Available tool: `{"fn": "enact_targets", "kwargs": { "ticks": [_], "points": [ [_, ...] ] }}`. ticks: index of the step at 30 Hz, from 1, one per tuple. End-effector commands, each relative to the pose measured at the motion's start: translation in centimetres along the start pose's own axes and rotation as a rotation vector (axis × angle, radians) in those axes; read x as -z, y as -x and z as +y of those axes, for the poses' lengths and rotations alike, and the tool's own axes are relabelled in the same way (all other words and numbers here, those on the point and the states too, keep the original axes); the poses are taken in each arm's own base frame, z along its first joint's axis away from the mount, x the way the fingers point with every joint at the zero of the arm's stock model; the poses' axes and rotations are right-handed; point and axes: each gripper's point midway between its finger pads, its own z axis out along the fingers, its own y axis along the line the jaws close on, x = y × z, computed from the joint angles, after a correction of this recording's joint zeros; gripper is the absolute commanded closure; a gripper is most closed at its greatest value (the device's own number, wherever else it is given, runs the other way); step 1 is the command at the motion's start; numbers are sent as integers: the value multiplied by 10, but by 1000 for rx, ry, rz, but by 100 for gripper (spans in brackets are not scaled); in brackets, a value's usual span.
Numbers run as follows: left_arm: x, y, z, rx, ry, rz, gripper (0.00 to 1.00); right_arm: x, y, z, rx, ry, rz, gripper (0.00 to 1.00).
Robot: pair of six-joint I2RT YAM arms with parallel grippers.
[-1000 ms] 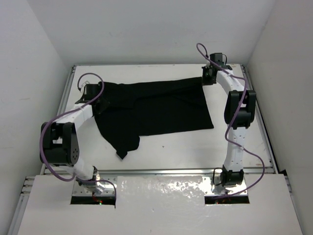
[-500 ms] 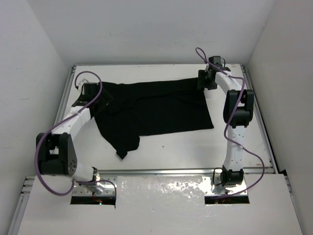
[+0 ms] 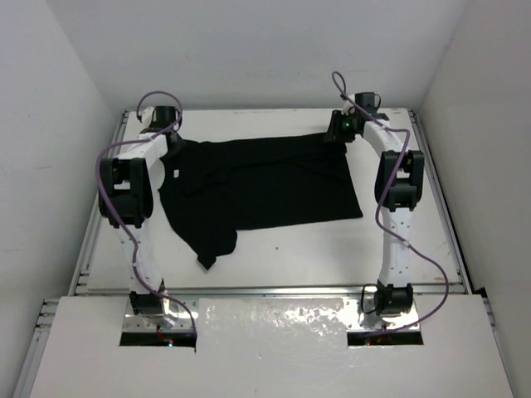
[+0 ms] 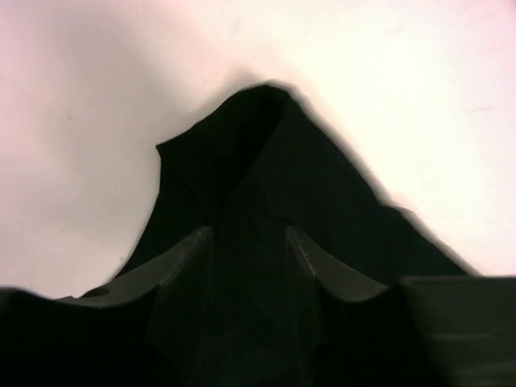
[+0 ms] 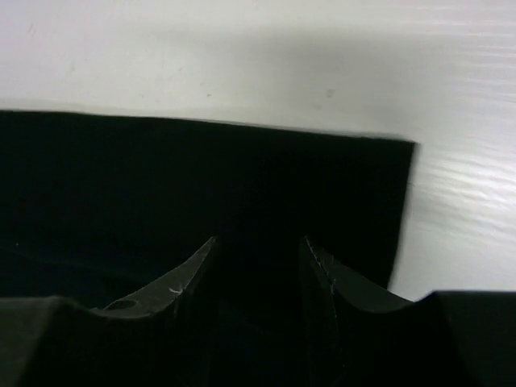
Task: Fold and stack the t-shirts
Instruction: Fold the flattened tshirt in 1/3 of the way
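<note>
A plain black t-shirt [image 3: 265, 182] lies spread on the white table [image 3: 299, 249], its hem to the right and a sleeve hanging toward the near left. My left gripper [image 3: 170, 135] is over the shirt's far-left corner. In the left wrist view its jaws [image 4: 248, 230] stand apart above a peaked fold of the shirt [image 4: 258, 145]. My right gripper [image 3: 333, 131] is over the far-right corner. In the right wrist view its jaws [image 5: 260, 239] are apart over the flat cloth [image 5: 161, 177], near the square corner. Neither pair of jaws pinches the cloth visibly.
White walls enclose the table on the left, right and far sides. Metal rails [image 3: 91, 232] run along the table's edges. Purple cables [image 3: 108, 166] loop off both arms. A white cover plate [image 3: 274, 332] sits at the near edge between the arm bases.
Both grippers went from shut to apart. The left arm's elbow swung up while its gripper shifted slightly farther at the far-left corner, and the shirt looks much as before there. The right gripper shifted slightly left and farther.
</note>
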Motion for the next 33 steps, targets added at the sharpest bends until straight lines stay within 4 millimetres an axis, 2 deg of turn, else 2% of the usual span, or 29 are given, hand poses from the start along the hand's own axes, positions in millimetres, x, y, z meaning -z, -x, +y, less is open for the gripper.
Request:
{"fn": "enact_targets", "kwargs": {
  "ticks": [1,2,3,4,6,7,8,9,11,12,13,15,17,18,19,20,21,22,23,26,27,28,29,30,31,33],
  "points": [
    [-17,16,-8,-5,-10,-11,62,-19,9,31,-3,231,-32,58],
    [-32,7,-11,-18,-26,6,61,-18,14,40,-10,287,-32,59],
    [-37,5,-14,-17,-48,19,59,-22,9,41,-23,302,-20,60],
    [-46,0,-14,-11,-41,30,52,-29,1,39,-43,304,3,60],
    [-54,-6,-6,-6,-13,59,48,-32,-5,40,-72,316,20,59],
    [-57,-8,-4,1,-7,64,54,-38,-15,36,-98,305,44,59],
    [-64,-19,0,4,8,90,64,-40,-13,29,-123,270,52,58],
    [-69,-23,4,4,21,106,67,-40,-13,12,-203,242,61,56],
    [-81,-38,11,-10,70,166,68,-48,-23,-2,-348,227,104,56],
    [-85,-44,16,-13,98,185,71,-49,-29,-10,-403,205,119,61],
    [-87,-48,20,-16,120,200,79,-47,-32,-21,-459,180,126,64],
    [-87,-60,34,-12,175,228,89,-44,-45,-33,-563,134,174,69],
    [-83,-56,38,8,177,213,92,-35,-61,-45,-625,85,237,73],
    [-83,-62,49,13,194,230,92,-29,-67,-48,-655,67,257,74],
    [-84,-62,52,15,199,236,94,-22,-74,-58,-682,43,264,79],
    [-84,-61,55,14,199,240,95,-20,-103,-61,-721,18,314,82],
    [-84,-60,54,11,194,241,96,-5,-91,-57,-708,16,279,84],
    [-84,-61,55,-2,193,248,97,-2,-95,-58,-702,5,270,84],
    [-84,-63,54,-7,185,257,97,1,-116,-57,-715,-8,309,84],
    [-78,-63,47,-3,138,267,100,13,-117,-48,-709,21,304,86],
    [-74,-67,45,3,113,282,100,16,-133,-45,-728,15,330,86],
    [-68,-69,47,4,107,287,100,23,-128,-42,-721,24,308,86],
    [-65,-66,41,6,73,278,100,24,-132,-42,-717,18,305,86],
    [-59,-67,33,10,26,288,94,26,-132,-42,-712,15,303,86],
    [-47,-60,29,1,-7,271,78,28,-129,-42,-705,15,296,86],
    [-35,-44,12,3,-79,229,55,30,-120,-44,-674,12,273,85]
  ]
}}
